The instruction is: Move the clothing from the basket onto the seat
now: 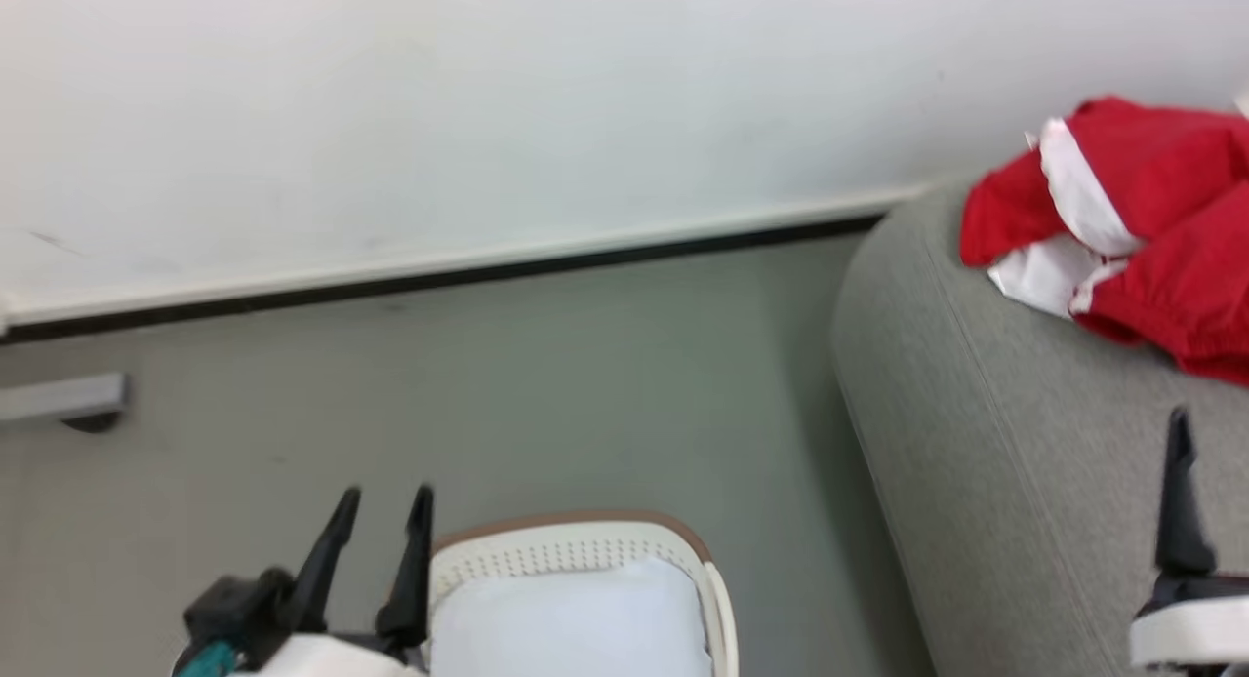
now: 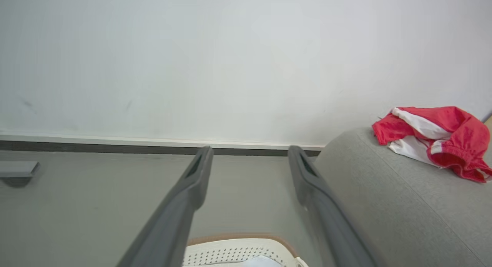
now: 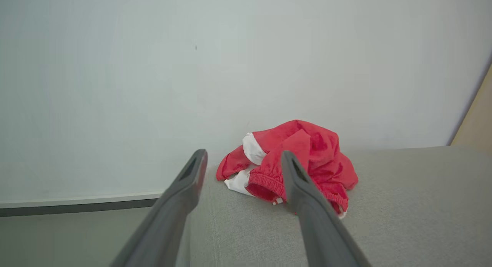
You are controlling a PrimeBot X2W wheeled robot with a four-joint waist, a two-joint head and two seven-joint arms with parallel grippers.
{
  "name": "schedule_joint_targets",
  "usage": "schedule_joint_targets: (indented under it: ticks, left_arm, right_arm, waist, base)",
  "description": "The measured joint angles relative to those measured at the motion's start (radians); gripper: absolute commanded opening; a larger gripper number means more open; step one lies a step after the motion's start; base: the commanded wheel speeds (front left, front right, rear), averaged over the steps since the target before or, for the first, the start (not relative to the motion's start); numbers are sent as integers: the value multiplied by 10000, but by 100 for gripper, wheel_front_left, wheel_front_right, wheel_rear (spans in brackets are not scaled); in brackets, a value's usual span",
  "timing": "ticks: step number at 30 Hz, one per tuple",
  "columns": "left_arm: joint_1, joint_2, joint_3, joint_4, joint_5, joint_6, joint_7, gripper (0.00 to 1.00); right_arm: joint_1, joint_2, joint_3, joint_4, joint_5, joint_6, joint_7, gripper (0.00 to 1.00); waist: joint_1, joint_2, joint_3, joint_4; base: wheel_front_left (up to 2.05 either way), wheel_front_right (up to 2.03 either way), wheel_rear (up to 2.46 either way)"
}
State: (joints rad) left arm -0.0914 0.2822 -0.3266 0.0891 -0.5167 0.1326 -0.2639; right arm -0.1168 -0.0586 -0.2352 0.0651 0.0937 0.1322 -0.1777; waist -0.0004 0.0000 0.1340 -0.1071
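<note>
Clothing (image 1: 1151, 219): lies in a crumpled heap on the seat (image 1: 976, 443), near its rounded end by the wall and well apart from the basket (image 1: 576, 550). The basket sits on the floor with a pale cloth (image 1: 571, 609) in it. I judge the transfer done as things lie.

Handling: thin, soft fabric, light by the look of it. It has no stiffness, so it will drape and trail from any pinch. It is not fragile, and I see little risk of slipping on the woven seat. If I need to re-grip, the best hold is the raised ridge at the top of the heap or the gathered elastic hem facing the right wrist camera. A flat panel would pull away as a single layer.

Orientation: bunched up, so I cannot tell a true front or back. The heap is wider than it is tall. In the head view its long axis runs roughly along the seat top, from the wall end toward the right border, where it is cut off. The white panels sit at the wall end.

Right jaws: apart, nothing between them, hovering over the seat short of the heap.
Left jaws: apart, empty, above the floor beside the basket.
</note>
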Motion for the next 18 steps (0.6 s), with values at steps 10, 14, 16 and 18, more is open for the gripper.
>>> schedule_joint_targets:
  ticks: [10, 14, 16, 18]
  left_arm:
    - [1559, -627, 1616, 374, 1168, -587, 0, 100]
    - [1848, -894, 2173, 401, 1557, -1045, -2, 100]
    - [1918, -1018, 2376, 428, 1772, -1296, -2, 100]
    - [1944, -1143, 2527, 491, 1944, -1553, 0, 100]
  right_arm:
    - [1548, 69, 986, 418, -416, 0, -790, 100]
    - [1997, 84, 1145, 727, -240, 0, -836, 100]
    - [2071, 84, 1281, 696, -35, 0, -844, 100]
    - [2142, 82, 1352, 652, 33, 0, -848, 100]
  waist:
    - [0, 0, -1365, 1252]
    - [1, 0, -1726, 1639]
    - [2, 0, -1853, 1770]
    - [2, 0, -1935, 1838]
  base:
    - [0, 0, 0]
    - [0, 0, 0]
    - [0, 0, 0]
    - [0, 0, 0]
